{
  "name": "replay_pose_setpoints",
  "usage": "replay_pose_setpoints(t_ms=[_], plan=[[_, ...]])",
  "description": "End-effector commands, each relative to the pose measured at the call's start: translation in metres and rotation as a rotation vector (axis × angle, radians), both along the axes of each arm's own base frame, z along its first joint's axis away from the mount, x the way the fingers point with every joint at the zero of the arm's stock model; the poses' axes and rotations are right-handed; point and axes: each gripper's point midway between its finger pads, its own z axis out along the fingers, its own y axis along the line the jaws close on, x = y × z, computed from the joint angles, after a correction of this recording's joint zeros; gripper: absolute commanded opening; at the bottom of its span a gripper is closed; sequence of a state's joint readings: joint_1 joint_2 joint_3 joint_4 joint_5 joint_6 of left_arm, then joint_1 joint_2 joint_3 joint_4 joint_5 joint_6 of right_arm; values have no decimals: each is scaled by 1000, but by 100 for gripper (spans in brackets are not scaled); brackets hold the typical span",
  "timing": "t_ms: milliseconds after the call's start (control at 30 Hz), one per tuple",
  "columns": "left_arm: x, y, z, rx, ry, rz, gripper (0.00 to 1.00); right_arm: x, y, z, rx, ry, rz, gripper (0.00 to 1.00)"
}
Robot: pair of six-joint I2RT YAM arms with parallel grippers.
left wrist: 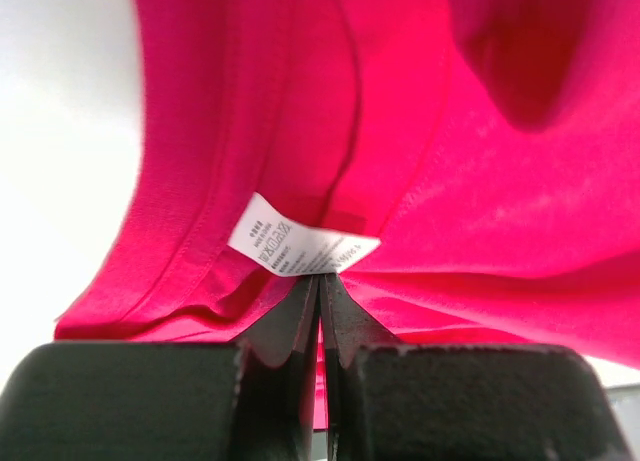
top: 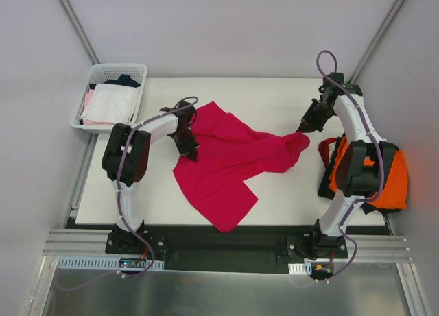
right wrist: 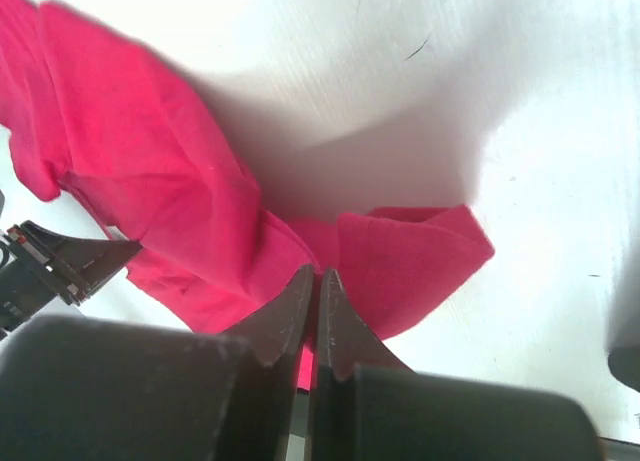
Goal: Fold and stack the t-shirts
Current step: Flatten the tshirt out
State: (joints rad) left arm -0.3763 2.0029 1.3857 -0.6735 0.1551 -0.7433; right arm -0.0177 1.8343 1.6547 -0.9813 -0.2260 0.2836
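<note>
Tabletop (top: pixel 274 96) w/ crimson t-shirt (top: pixel 226 158) lying approx left-right, neck prob. left.

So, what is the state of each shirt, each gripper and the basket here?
crimson t-shirt: unfolded, rumpled, held at two ends.
left gripper: shut on crimson t-shirt near its white label.
right gripper: shut on crimson t-shirt's edge.
orange t-shirt: folded, not held.
basket: holds white and pink garments.

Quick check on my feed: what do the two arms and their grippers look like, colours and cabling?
The left arm and right arm have white links with bulky black joint housings and a thin purple cable looped along each. The left gripper and right gripper are black, with tapering wedge-shaped fingers.
</note>
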Motion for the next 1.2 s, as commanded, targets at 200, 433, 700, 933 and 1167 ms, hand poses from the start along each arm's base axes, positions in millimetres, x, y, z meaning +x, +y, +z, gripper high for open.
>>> replay_pose_setpoints(t_ms=[200,433,700,933,1167], plan=[[-7,51,5,183,59,43,0,8,-67,26,-54,-73,-146,1],[-5,53,7,187,66,26,0,-1,-101,29,-84,-76,-233,1],[-7,65,10,210,67,26,0,-20,-140,37,-163,-68,-341,1],[-5,76,15,217,58,22,0,-38,-172,45,-156,-76,-454,1],[-2,78,19,211,50,13,0,-37,-147,33,-22,-71,-418,1]])
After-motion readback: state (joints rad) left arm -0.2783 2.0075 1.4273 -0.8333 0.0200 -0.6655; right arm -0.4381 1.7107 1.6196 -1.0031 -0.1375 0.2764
